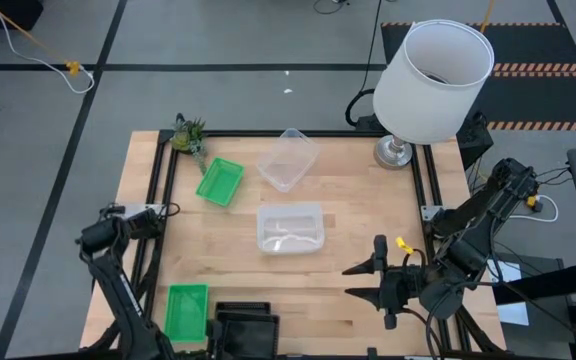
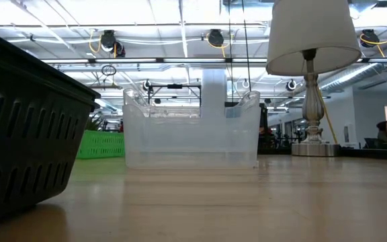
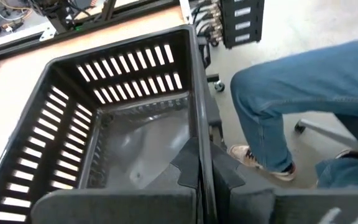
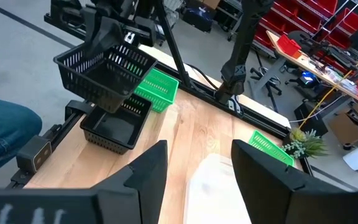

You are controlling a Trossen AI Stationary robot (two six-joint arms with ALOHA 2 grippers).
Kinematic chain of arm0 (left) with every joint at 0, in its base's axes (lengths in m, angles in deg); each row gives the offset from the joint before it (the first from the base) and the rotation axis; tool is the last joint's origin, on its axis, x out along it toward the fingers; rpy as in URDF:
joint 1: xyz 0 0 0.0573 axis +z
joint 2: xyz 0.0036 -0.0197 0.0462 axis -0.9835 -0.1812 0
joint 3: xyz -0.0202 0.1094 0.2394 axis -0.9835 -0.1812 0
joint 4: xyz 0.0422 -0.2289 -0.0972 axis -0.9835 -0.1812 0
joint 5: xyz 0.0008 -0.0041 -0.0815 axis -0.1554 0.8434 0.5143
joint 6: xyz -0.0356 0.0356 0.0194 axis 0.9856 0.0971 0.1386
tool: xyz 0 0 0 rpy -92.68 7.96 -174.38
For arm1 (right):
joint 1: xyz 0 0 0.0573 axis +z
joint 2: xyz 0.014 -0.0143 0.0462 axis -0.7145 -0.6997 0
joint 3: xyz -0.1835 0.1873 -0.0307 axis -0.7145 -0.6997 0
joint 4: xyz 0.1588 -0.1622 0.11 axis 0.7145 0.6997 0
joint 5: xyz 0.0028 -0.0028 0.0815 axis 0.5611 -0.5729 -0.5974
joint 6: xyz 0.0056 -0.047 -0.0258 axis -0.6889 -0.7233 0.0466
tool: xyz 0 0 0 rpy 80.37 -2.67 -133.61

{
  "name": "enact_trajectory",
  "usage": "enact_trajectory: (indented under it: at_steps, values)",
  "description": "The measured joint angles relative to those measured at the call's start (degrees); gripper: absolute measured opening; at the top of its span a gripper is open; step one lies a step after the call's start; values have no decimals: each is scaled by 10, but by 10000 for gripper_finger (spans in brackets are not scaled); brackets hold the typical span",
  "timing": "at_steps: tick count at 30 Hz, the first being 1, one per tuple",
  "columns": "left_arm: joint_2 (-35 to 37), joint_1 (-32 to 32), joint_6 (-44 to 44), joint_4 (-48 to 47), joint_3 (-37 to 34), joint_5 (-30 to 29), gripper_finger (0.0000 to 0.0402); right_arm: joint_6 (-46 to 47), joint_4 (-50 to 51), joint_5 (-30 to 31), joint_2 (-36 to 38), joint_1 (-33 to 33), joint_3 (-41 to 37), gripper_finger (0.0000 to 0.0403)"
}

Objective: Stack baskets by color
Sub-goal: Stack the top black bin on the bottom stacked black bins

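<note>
Wooden desk [image 1: 348, 270] inside a dark frame carries the work, with grey floor around it and a white lamp [image 1: 430, 75] at one far corner.

The lifted black mesh basket [image 4: 101, 71] hangs above a second black basket [image 4: 114, 127] resting at the desk's near edge. The left gripper [image 3: 205, 171] has its jaws closed on the lifted basket's rim wall, one finger inside and one outside. A person's legs in jeans [image 3: 291, 93] show beyond the desk edge.

One green basket [image 1: 186, 310] sits just beside the resting black basket; another green basket [image 1: 219, 181] lies farther off, toward the small plant [image 1: 188, 133]. Two clear baskets [image 1: 290, 228] occupy the desk's centre, one nearer the lamp [image 1: 287, 158].

The right gripper [image 1: 366, 280] waits near the central clear basket, jaws partly open and holding nothing.

Procedure, as judged: square the lifted basket over the resting black basket so all four walls align, keep it level, lower until it nests, then release. A tilted entry may catch the rim and shove the lower basket off the desk edge.
</note>
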Motion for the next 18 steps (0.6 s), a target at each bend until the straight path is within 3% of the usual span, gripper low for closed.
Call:
enact_trajectory:
  at_steps: [8, 18]
  values:
    - [-14, 0, 19, -19, -2, 0, 11, 0, 0, 0, 0, 0, 0, 171]
    - [-13, 2, 65, 9, -77, -1, 13, 0, 0, 0, 0, 0, 0, 171]
